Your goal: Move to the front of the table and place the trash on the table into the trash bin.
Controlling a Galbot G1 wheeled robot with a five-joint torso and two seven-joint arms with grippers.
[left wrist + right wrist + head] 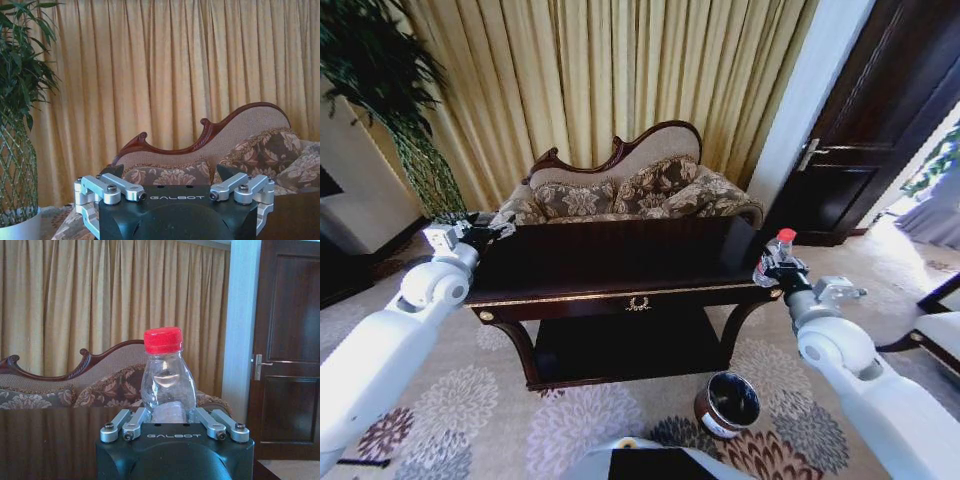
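Observation:
The dark brown table (620,262) with gold trim stands straight ahead. At its right end my right gripper (773,268) is shut on the trash, a clear plastic bottle (780,248) with a red cap, held upright. In the right wrist view the bottle (167,380) stands between the drawn-in fingers of the gripper (167,416). My left gripper (485,232) hovers at the table's left end, open and holding nothing, its fingers (227,172) spread wide. The round dark trash bin (728,403) sits on the carpet in front of the table's right leg, below the right arm.
A carved patterned sofa (630,190) stands close behind the table, before gold curtains. A tall plant (390,90) in a white pot (20,227) is at the left. A dark door (875,120) and a chair (940,320) are at the right. A lower shelf (620,345) is under the tabletop.

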